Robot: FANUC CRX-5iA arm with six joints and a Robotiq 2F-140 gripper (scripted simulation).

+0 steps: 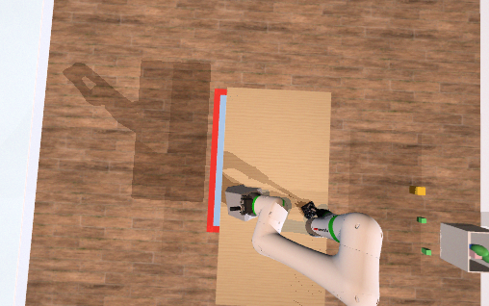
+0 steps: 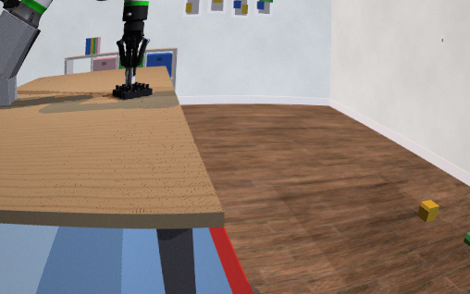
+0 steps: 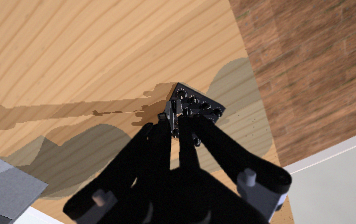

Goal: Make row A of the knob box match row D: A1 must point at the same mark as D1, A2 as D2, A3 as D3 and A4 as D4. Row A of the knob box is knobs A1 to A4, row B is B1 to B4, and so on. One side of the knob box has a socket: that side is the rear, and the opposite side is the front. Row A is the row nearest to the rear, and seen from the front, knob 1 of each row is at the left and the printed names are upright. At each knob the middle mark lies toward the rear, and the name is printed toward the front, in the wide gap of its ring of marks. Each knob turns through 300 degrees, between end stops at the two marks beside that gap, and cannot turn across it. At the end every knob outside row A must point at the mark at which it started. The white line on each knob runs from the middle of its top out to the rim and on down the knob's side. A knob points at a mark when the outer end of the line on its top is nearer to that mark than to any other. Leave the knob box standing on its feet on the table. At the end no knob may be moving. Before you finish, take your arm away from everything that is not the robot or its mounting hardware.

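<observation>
The knob box (image 1: pixel 305 208) (image 2: pixel 134 91) (image 3: pixel 200 106) is a small black box with rows of dark knobs. It stands on the wooden table (image 1: pixel 279 125) (image 2: pixel 92 153) (image 3: pixel 75 50) near the table's edge. My gripper (image 1: pixel 308 211) (image 2: pixel 130 78) (image 3: pixel 174 106) points straight down onto the box. Its fingers are closed around one knob near a corner of the box. I cannot tell which knob it is, and the knobs' white lines and marks are too small to read. The fingers hide part of the box in the wrist view.
The arm's grey base block (image 1: pixel 238 199) (image 2: pixel 11 51) stands on the table to the box's side. A red and blue mat (image 1: pixel 215 159) lies beside the table. A yellow cube (image 1: pixel 418 191) (image 2: pixel 428 210) and green cubes (image 1: pixel 422 219) lie on the floor.
</observation>
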